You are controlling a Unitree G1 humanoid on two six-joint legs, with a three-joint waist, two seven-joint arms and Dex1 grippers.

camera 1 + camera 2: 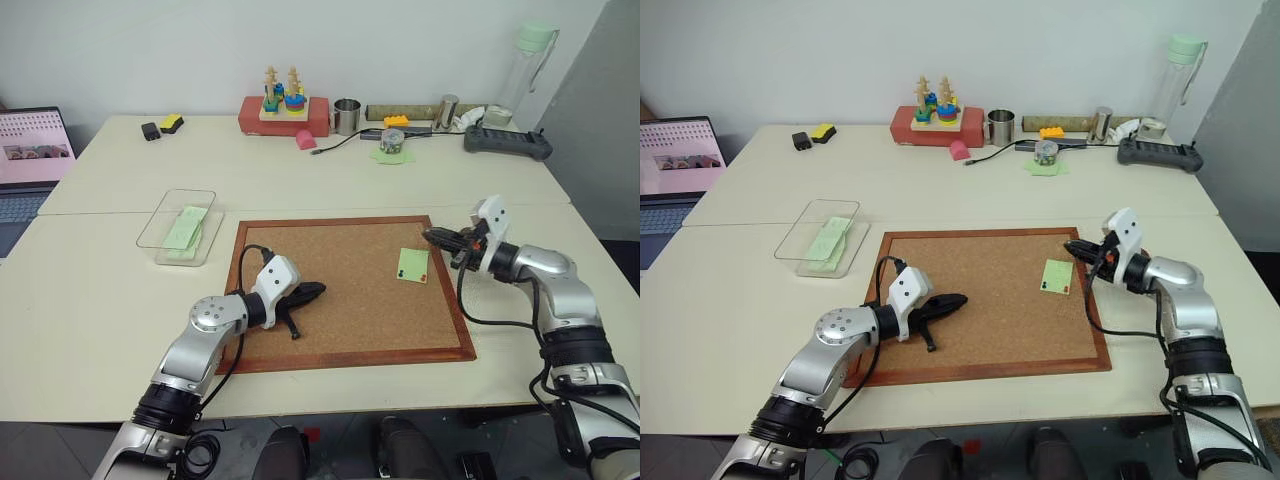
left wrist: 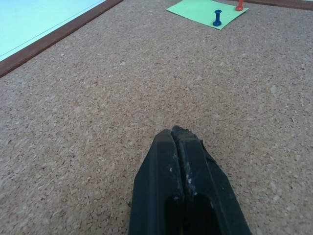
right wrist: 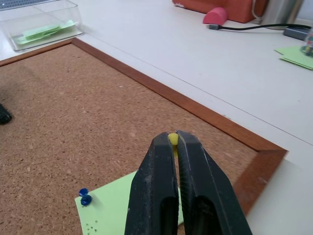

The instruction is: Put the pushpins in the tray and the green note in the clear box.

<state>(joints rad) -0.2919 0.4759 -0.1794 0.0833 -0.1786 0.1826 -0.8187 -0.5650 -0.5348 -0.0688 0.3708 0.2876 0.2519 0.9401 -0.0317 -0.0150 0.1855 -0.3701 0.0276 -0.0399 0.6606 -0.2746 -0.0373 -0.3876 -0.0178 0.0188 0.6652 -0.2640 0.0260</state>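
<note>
Nearby, laptop (image 1: 30, 160); metal cup (image 1: 347, 116).

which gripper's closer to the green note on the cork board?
Right. The right gripper hovers just beside the green note, at the board's right edge, fingers shut on a yellow pushpin. The left gripper sits mid-board, well left of it.

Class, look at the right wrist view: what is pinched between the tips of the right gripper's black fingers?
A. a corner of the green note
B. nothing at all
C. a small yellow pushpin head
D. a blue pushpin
C: in the right wrist view the right gripper is shut on a yellow pushpin head, above the green note, whose blue pin stays in place.
</note>
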